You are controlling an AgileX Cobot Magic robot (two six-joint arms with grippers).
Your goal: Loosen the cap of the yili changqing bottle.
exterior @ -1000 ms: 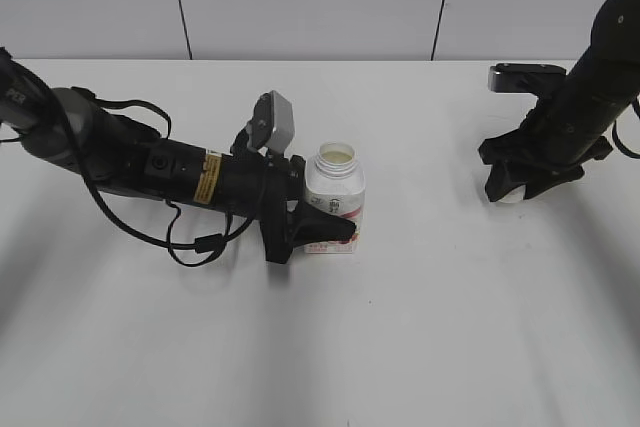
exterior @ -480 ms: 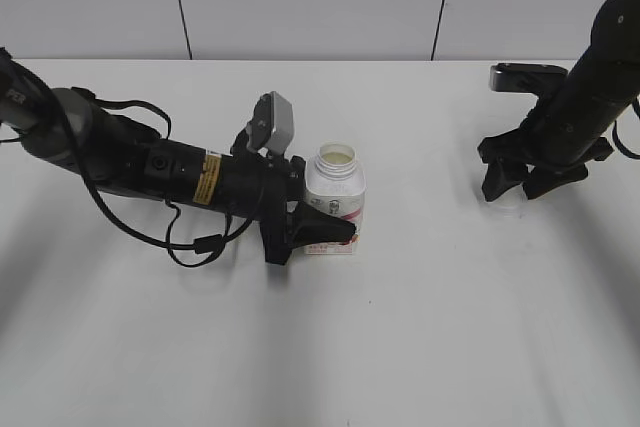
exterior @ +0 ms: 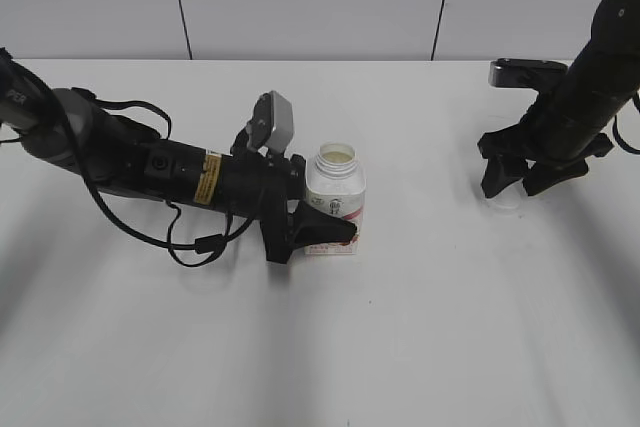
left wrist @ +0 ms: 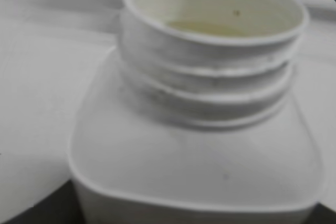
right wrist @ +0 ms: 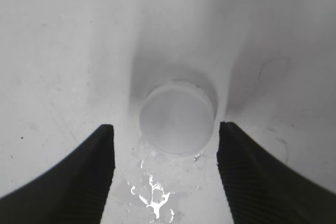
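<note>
1. The yili changqing bottle [exterior: 335, 197] stands upright near the table's [exterior: 400, 347] middle, its threaded neck uncapped (pale liquid shows inside).
2. The left gripper [exterior: 325, 227] lies low at the bottle's 9 o'clock, jaws closed around its lower body.
3. The cap [right wrist: 177, 123] rests flat on the table, well apart at the bottle's 3 o'clock.
4. The right gripper [right wrist: 165, 150] hangs above the cap, jaws spread wide on either side, gripping nothing; small wet spots glisten just beside the cap.
</note>
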